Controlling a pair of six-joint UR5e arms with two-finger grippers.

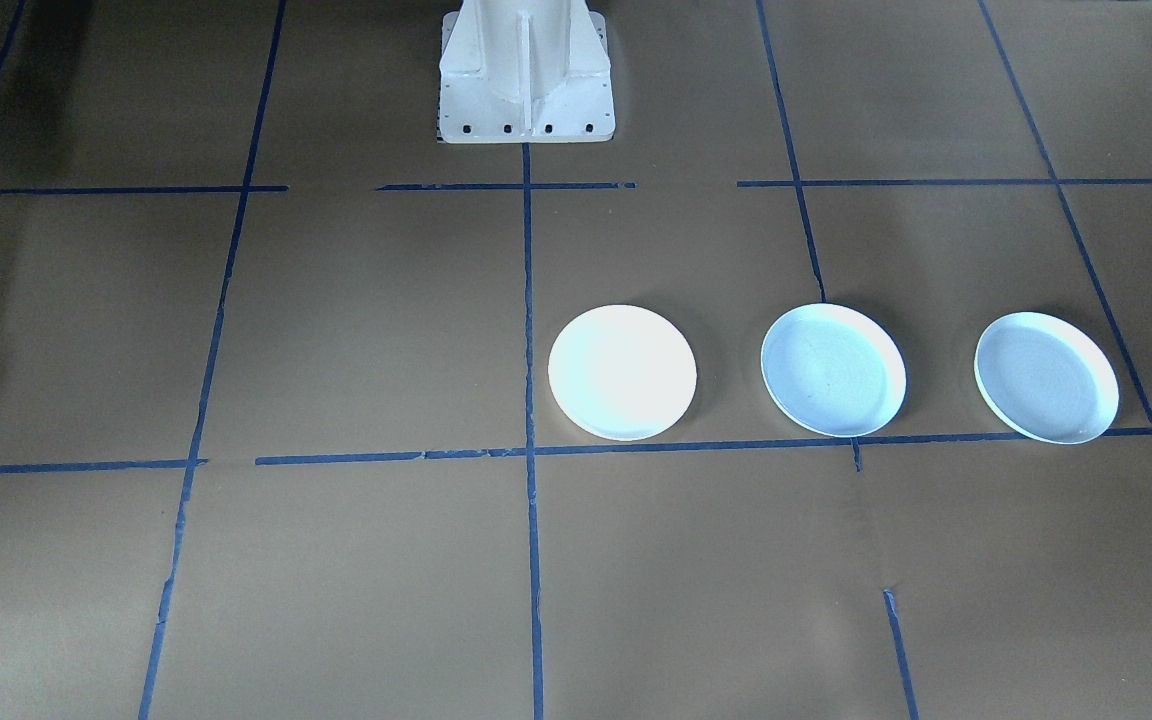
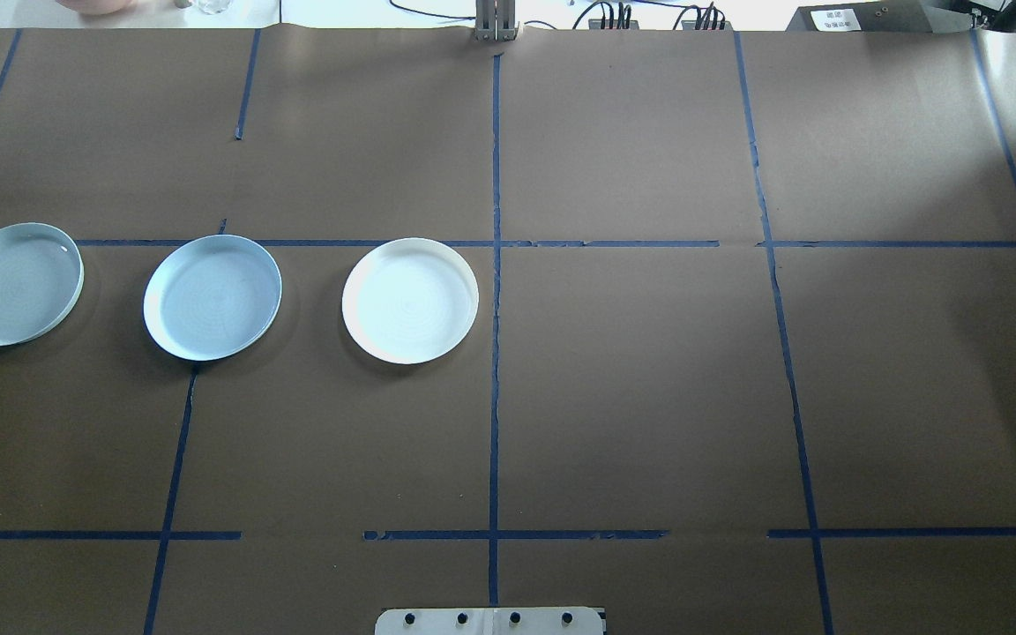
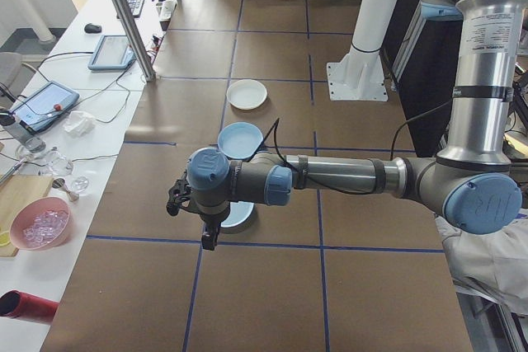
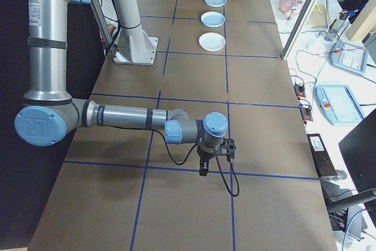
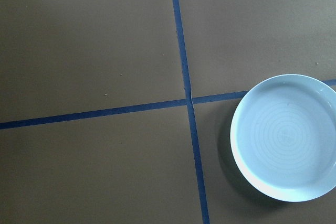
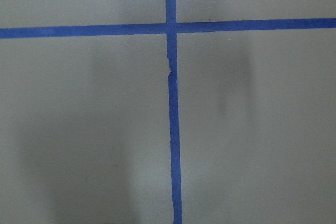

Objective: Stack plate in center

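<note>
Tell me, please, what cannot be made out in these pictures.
- Left gripper: shows only in exterior left view; open or shut unclear.
- Right gripper: only in exterior right view; likewise unclear.
- Nearest pale-blue round plate: exterior left view, mostly hidden behind the left arm.

A brown table gridded with blue tape carries three separate plates in a row.

both arms are silver tubes with light-blue joint caps. a black cable loops beside the right arm's dark gripper. the white base has a row of bolt holes.
</note>
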